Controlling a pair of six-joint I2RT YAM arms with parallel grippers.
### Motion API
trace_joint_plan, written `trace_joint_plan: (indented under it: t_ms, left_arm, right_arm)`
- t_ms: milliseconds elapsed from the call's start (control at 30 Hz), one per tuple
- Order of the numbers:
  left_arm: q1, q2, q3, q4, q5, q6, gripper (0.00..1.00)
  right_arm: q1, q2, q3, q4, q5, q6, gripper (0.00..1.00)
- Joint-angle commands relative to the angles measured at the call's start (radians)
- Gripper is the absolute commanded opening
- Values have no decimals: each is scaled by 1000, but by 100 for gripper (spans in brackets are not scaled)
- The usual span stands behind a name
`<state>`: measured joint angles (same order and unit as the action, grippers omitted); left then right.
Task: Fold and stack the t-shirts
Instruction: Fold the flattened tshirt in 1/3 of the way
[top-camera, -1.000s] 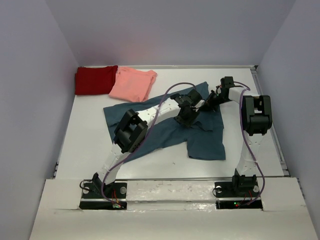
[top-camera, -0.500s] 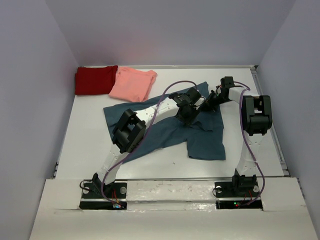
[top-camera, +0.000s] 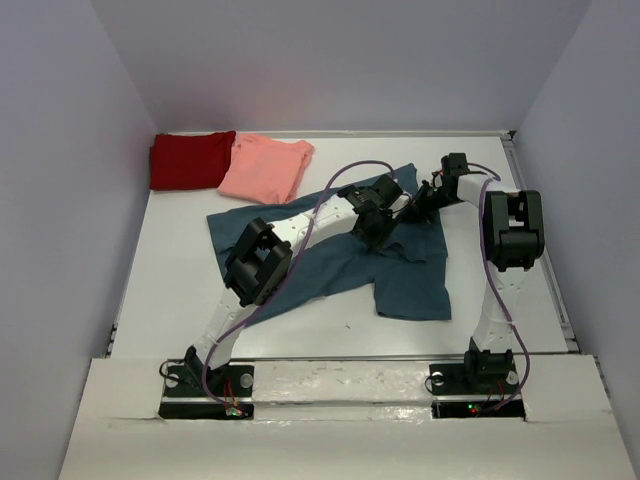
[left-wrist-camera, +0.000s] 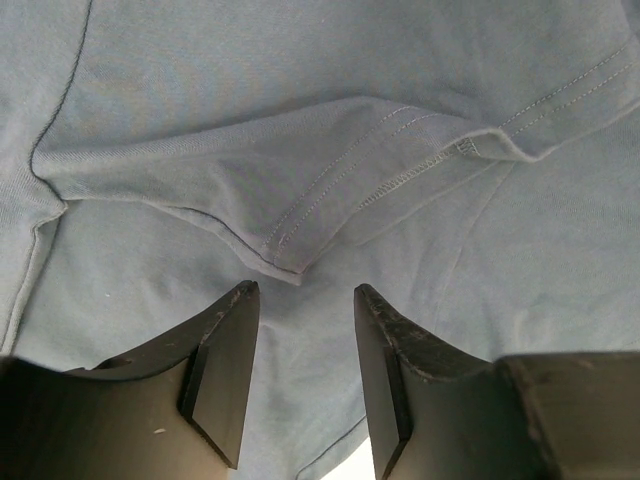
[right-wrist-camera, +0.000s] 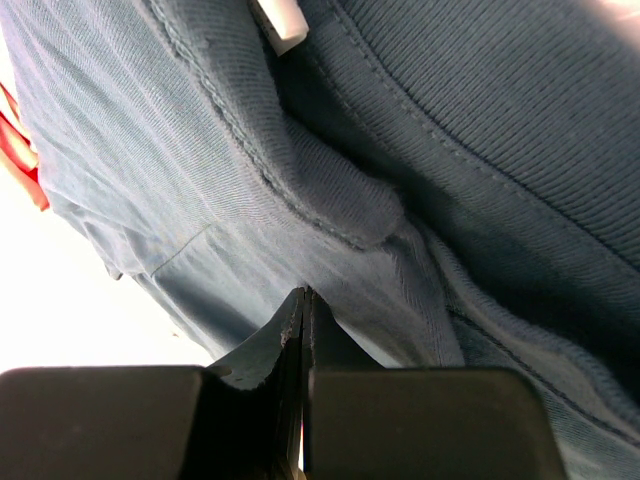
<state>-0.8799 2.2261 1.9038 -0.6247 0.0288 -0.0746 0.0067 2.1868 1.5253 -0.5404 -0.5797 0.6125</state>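
Note:
The dark teal-blue t-shirt (top-camera: 330, 262) lies spread and rumpled across the middle of the table. My left gripper (top-camera: 374, 228) hovers low over it, open. In the left wrist view its fingertips (left-wrist-camera: 305, 290) straddle bare cloth just short of a folded, stitched hem (left-wrist-camera: 300, 215), with nothing between them. My right gripper (top-camera: 418, 203) is at the shirt's far edge by the collar. In the right wrist view its jaws (right-wrist-camera: 303, 292) are pressed together with the teal cloth (right-wrist-camera: 250, 180) drawn up to their tips. The dark red t-shirt (top-camera: 190, 159) and the salmon-pink t-shirt (top-camera: 266, 167) lie folded at the back left.
Grey walls close in the table at the left, the back and the right. A white neck label (right-wrist-camera: 280, 22) shows by the ribbed collar (right-wrist-camera: 480, 110). Both arm bases (top-camera: 340, 385) stand at the near edge.
My left gripper has shifted slightly toward the back of the table over the teal shirt. The right arm and the cloth look unchanged.

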Motion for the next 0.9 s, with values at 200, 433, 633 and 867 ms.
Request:
trace_joint_plan:
  t_ms: [200, 433, 633, 867]
  left_arm:
    - [4, 33, 24, 3, -18, 13, 51]
    - [15, 61, 44, -1, -17, 12, 50]
    - [22, 67, 52, -1, -17, 7, 33]
    - [27, 52, 47, -3, -66, 4, 16]
  right_arm:
    - [-14, 34, 16, -30, 70, -37, 0]
    - [-14, 31, 15, -32, 72, -37, 0]
    - [-14, 30, 12, -33, 72, -40, 0]
    - [-14, 34, 10, -33, 70, -40, 0]
